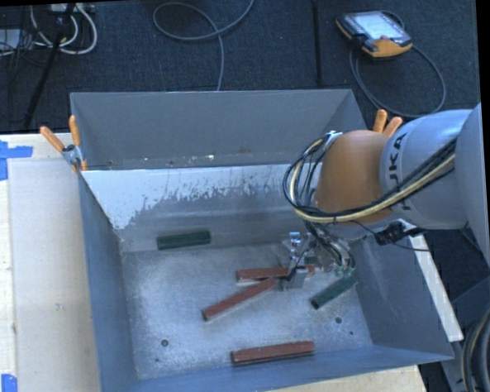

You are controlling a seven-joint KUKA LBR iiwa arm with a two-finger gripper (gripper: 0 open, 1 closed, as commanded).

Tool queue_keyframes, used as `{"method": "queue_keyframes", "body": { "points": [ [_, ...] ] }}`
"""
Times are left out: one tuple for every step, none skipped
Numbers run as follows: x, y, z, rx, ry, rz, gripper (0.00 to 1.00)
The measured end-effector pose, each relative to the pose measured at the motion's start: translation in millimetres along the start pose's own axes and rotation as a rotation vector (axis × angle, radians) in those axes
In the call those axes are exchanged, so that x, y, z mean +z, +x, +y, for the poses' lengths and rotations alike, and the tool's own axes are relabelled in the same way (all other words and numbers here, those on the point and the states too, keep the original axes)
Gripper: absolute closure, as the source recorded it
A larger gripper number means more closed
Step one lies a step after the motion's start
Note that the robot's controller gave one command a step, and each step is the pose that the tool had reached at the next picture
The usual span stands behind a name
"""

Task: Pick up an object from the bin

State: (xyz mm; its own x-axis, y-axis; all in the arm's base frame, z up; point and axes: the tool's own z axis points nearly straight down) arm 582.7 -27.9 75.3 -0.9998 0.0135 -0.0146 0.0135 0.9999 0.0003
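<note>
My gripper (296, 266) is down near the bin floor at the right middle, its fingertips at the right ends of two brown sticks. One short brown stick (262, 274) lies flat just left of the fingertips. A longer brown stick (239, 299) runs from the fingertips down to the left. A dark green stick (333, 292) lies just right of and below the gripper, tilted. The wrist hides the fingers, so whether anything sits between them is hidden.
A dark green bar (183, 239) lies at the back left of the bin floor. Another brown bar (272, 352) rests along the front wall. The arm and its orange cover overhang the bin's right side.
</note>
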Motion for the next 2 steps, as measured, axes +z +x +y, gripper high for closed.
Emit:
{"method": "queue_keyframes", "body": {
  "points": [
    [-31.7, -3.6, -0.4, -0.002, 0.000, 0.017, 1.00],
    [-114.1, 7.3, -4.3, -0.007, 0.000, 0.014, 0.00]
  ]
}}
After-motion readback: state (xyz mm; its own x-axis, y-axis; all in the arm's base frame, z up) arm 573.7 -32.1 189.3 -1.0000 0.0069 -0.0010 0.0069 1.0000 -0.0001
